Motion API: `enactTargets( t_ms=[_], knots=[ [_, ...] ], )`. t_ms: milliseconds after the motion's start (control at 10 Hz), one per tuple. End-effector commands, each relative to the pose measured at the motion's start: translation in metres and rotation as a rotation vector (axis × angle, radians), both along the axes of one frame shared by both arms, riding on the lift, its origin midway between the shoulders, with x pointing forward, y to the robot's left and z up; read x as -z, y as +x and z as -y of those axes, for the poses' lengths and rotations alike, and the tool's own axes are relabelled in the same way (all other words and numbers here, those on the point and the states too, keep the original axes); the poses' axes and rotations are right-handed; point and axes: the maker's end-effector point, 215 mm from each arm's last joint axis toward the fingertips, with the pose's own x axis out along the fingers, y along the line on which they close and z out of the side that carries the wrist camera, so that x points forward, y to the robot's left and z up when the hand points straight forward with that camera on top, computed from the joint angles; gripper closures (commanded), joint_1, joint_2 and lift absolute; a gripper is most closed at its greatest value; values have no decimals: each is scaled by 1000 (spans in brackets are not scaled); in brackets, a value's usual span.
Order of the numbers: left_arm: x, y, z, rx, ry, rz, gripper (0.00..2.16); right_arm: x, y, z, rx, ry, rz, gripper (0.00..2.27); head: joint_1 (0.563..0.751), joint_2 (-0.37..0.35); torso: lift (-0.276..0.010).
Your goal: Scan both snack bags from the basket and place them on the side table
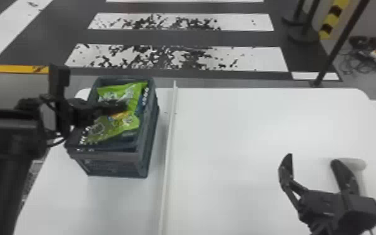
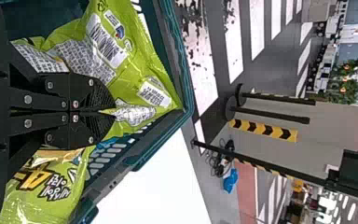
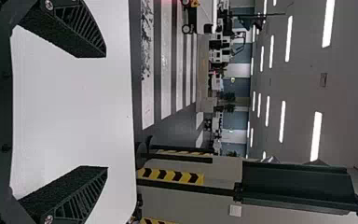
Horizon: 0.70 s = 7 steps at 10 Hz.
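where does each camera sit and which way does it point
Head view: on the head, looking forward and down at the white table and blue-grey plastic basket; black left arm and black right gripper show.
Left wrist view: on the left wrist, looking past its shut gripper over the basket.
Right wrist view: on the right wrist, looking between open fingers across the table.
Head and left wrist views share the basket and green snack bags.

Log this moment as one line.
left gripper: shut on green snack bag in basket | second snack bag: in basket | right gripper: open above white table
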Motion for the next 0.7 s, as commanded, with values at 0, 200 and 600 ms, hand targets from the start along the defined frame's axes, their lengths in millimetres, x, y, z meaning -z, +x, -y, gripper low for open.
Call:
enactTargets(
  t_ms=[0,200,600],
  knots=[
    [-9,-1,-3,-11,-44,15,2142,-1,0,-1,-1,2,1,66,695,53,-75],
    [-30,-5,-10,-27,-92,44,2142,-1,0,-3,-4,4,0,66,695,59,-75],
    [-95,-12,7,-36,-236,112,2142,-3,0,-10,-15,7,2,66,695,73,-75]
  ],
)
